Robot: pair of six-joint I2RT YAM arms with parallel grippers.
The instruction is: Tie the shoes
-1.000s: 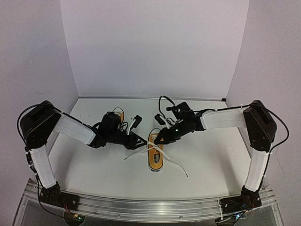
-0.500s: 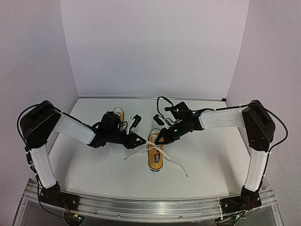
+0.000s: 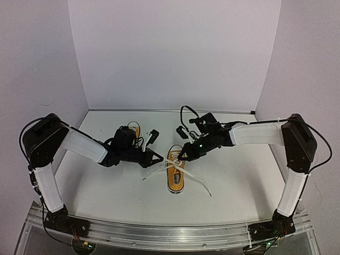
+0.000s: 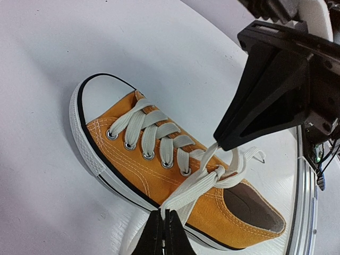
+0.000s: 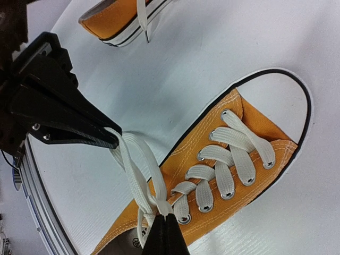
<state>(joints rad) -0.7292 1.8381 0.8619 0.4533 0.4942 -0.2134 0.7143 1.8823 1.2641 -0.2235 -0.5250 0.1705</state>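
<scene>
One orange-yellow shoe [image 3: 175, 174] lies mid-table, toe toward the back wall, white laces crossed in a knot over its tongue. My left gripper [image 3: 160, 158] is shut on a lace loop [image 4: 194, 191] at the shoe's left side; its tips [image 4: 163, 217] pinch the loop's end. My right gripper [image 3: 183, 158] is shut on the lace at the knot [image 5: 167, 204]; its tips [image 5: 166, 218] sit just above the shoe's [image 5: 239, 154] top eyelets. The lace runs taut between the two grippers. The second shoe [image 3: 134, 129] lies behind the left wrist, mostly hidden.
A loose lace end [image 3: 201, 186] trails over the table to the front right of the shoe, another [image 3: 150, 175] to its front left. The second shoe [image 5: 119, 16] lies close behind. White walls enclose the back and both sides.
The right arm has shifted slightly to the right and the lace loops between the grippers have drawn tighter. The left gripper and the shoe have barely moved.
</scene>
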